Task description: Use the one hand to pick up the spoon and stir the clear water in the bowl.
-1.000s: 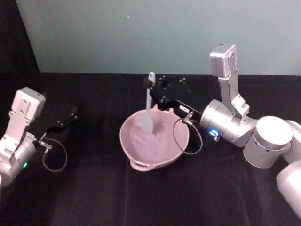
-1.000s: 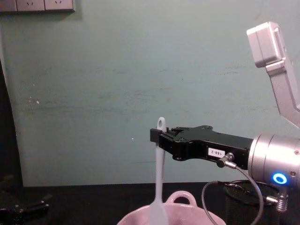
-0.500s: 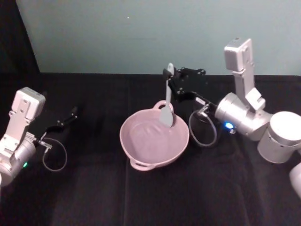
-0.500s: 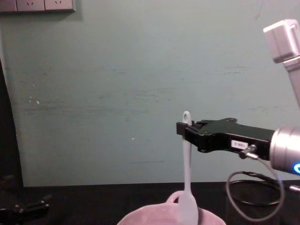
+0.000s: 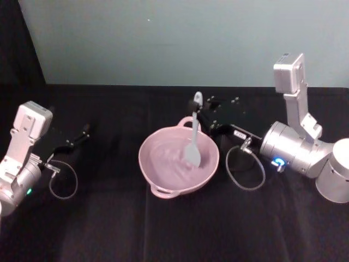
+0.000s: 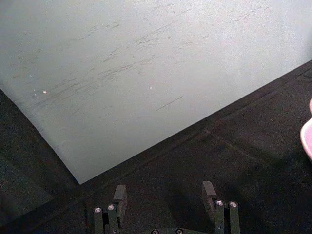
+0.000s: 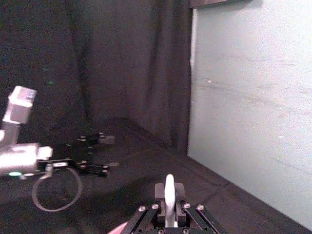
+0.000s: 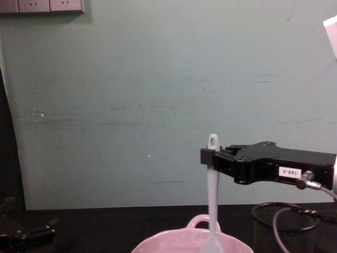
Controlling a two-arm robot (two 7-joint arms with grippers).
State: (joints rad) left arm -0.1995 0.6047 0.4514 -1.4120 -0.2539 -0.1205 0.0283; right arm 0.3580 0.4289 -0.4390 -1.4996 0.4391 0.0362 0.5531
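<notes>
Bowl (image 5: pixel 155 172): nearest to us at mid-table on the black cloth (image 5: pixel 109 229); it was pale pink and glossy, with a loop handle on the near rim and another on the far rim. We could not read the water's level from the sheen.
Spoon (image 5: pixel 193 134): it stood almost upright, its paddle head down inside the bowl's right half near the far wall and its holed end uppermost.
Stirring risk: we judged the head too close to the wall. A wide circle could knock the wall, slop water over the rim or push the bowl along the cloth.
Left gripper (image 6: pixel 164 195): it was parked low at the table's left, well apart from the bowl, with jaws spread and nothing between them.
Right gripper (image 8: pixel 208 157): it reached in from the right above the far rim, its jaws pinching the spoon just below the hole.
Grip risk: the pinch sat high on a slim, smooth handle. We thought drag at the head could swivel the spoon in the jaws or lever it out.
Cable (image 5: pixel 245 169): a loop hung from the right wrist, just beside the bowl's right rim, and a low sweep might catch that rim.
Mesh cup (image 8: pixel 279 229): it was black wire, standing to the right of the bowl and below the right gripper, so a dropped wrist could tip it.
Wall (image 8: pixel 131 105): farthest, pale green, and in our judgement no hazard.
</notes>
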